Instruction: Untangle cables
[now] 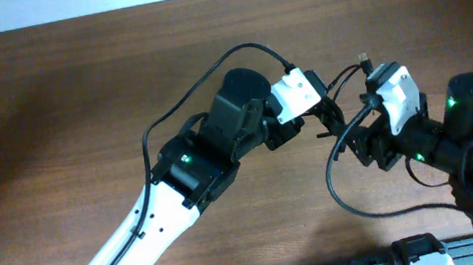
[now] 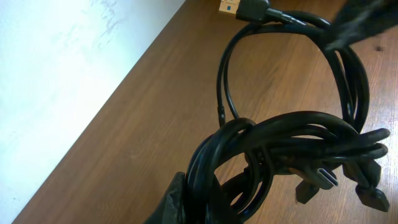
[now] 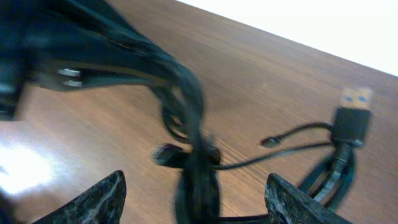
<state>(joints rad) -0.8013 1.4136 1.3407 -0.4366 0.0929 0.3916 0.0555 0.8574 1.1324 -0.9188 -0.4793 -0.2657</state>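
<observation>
1. Pressed together, the jaws of the left gripper pinched the cables low on the knot. In the left wrist view, the black cords rose from that grip as one thick clump of overlapping loops.
2. Just right of that grip, the bundle sat between the two arms, above the brown table. The right arm's own camera cable sagged in a wide curve nearby. Whether that curve touched the wood could not be told.
3. Farther right, the jaws of the right gripper stood spread wide, one finger on each side of the hanging cords. The view was blurred, but neither pad seemed to press on them.
4. A USB plug with a gold-and-blue end topped one open loop that stood clear of the clump. A much thinner cord with a small plug trailed beside it.
5. These cords looked light and limp, with a smooth rubbery sheath. They would likely sag, follow any pull and slide through a loose pinch. The sheath seemed tough, while the necks at the plugs were probably the weak spots.
6. The best hold seemed to be the free loop just below the USB plug, drawn away while the left grip anchored the knot.
</observation>
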